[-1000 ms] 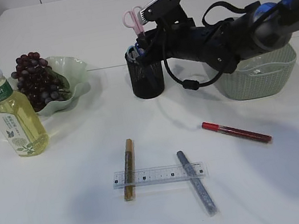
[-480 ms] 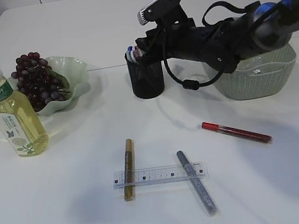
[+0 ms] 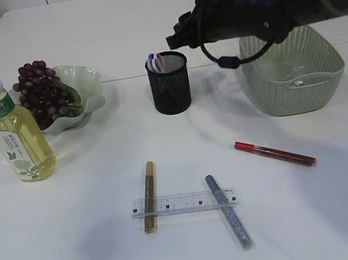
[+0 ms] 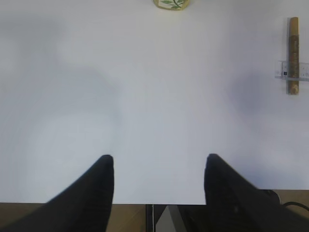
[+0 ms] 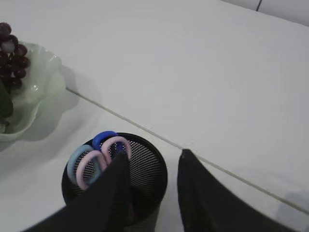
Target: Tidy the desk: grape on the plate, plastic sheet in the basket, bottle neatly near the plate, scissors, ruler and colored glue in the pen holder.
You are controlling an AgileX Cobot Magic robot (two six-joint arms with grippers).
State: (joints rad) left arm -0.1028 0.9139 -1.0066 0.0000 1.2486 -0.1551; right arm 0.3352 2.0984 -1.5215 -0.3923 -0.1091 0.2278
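At the lower centre of the exterior frame, the clear ruler [image 3: 184,203] lies flat on the white table [image 3: 81,254], under the gold glue stick [image 3: 149,196] and beside the grey one [image 3: 228,211]; the red one [image 3: 274,153] lies apart, right. You likely face thin, stiff, slick plastic: take it by an edge. The scissors [image 5: 99,155] already stand in the black mesh pen holder [image 3: 169,83]. Right pincer [image 5: 150,191] hangs spread and empty above it; left pincer [image 4: 158,181] is spread over bare table.
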